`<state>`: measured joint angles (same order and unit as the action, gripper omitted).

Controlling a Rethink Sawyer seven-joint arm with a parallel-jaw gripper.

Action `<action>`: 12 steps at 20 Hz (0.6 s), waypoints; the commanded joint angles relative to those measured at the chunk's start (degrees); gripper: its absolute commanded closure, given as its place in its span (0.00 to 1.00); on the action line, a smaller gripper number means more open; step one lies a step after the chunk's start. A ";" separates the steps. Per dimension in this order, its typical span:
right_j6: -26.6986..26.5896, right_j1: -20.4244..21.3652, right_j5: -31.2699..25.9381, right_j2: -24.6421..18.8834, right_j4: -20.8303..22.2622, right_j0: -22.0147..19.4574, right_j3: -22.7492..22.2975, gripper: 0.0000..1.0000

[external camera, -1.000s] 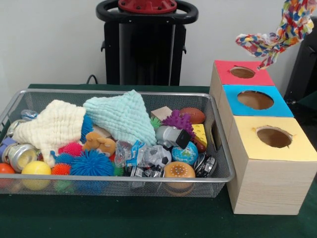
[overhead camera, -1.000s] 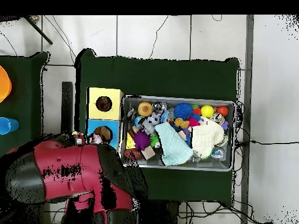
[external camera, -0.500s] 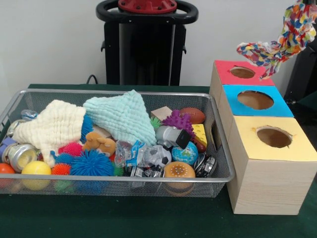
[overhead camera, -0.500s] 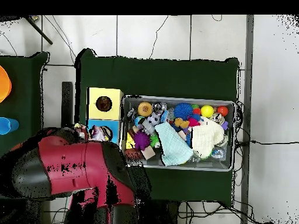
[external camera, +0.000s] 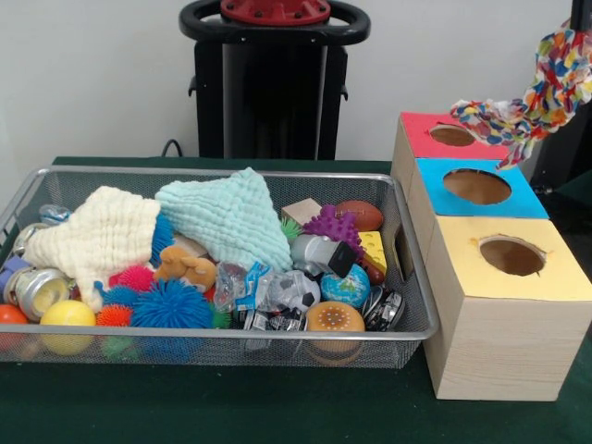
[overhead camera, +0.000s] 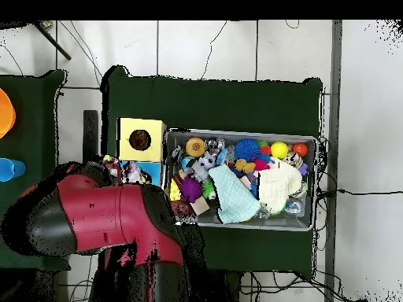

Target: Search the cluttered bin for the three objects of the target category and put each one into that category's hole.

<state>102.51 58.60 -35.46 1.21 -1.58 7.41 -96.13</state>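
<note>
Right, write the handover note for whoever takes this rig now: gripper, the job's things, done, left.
Gripper: closed on a multicoloured cloth.
A multicoloured cloth hangs in the air at the upper right of the front view, above the red-topped box and blue-topped box, in no hole.
The yellow-topped box stands nearest the camera; all three holes look empty from here.
The wire bin is still full: two cloths, spiky balls, cans, a small football.
Done: multicoloured cloth lifted out.
Left: drop it in its hole, then search the bin for more.
</note>
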 commanded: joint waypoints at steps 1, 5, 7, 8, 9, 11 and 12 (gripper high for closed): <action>8.35 -2.91 4.26 -0.69 0.66 -2.32 0.33 1.00; 8.40 -4.01 6.39 -0.63 0.91 -2.30 0.36 1.00; 8.43 -4.69 8.29 -0.84 0.93 -2.42 0.08 1.00; 8.63 -4.93 9.14 -0.81 0.91 -2.34 -0.12 1.00; 8.87 -5.07 9.81 -0.57 1.11 -2.06 -0.20 1.00; 9.11 -5.35 11.24 -0.42 1.13 -2.01 -0.60 1.00; 9.15 -5.60 11.83 -0.30 1.22 -1.94 -0.58 1.00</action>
<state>102.51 56.07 -28.32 1.25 -1.49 7.02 -95.95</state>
